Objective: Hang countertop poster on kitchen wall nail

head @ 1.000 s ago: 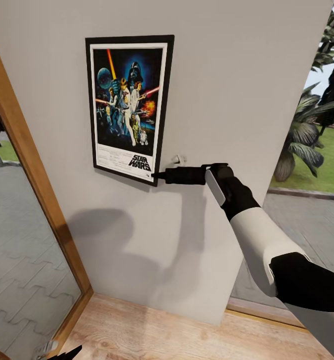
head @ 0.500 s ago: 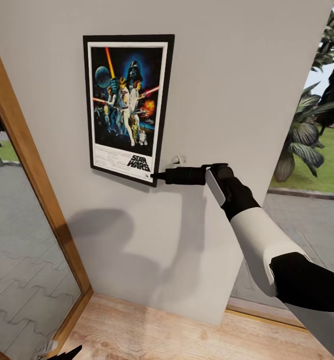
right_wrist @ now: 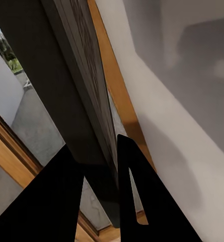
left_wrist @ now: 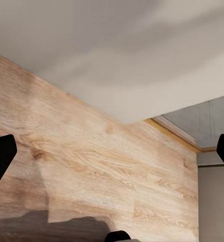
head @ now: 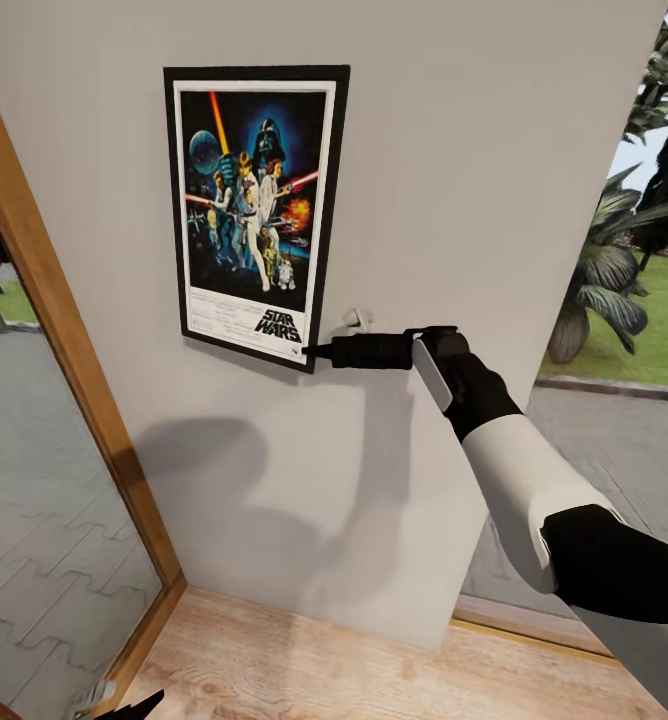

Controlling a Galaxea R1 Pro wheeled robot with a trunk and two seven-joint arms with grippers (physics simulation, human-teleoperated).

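The Star Wars poster stands upright a little in front of the pale wall, black frame and white border in full view. My right gripper reaches in from the right and is shut on the frame's lower right corner. In the right wrist view the frame's dark edge runs between the two black fingers of the right gripper. My left gripper hangs low over the wood floor, open and holding nothing; its tip peeks in at the head view's bottom edge. I can make out no nail head. The countertop is out of view.
A wood-framed glass pane borders the wall on the left, with paving outside. On the right another pane looks onto palms and lawn. Light wood floor lies below. A small pale fitting sticks out of the wall just above my right gripper.
The poster's left side has crept a little left and up, so it looks wider. My right gripper has kept its place at the lower corner.
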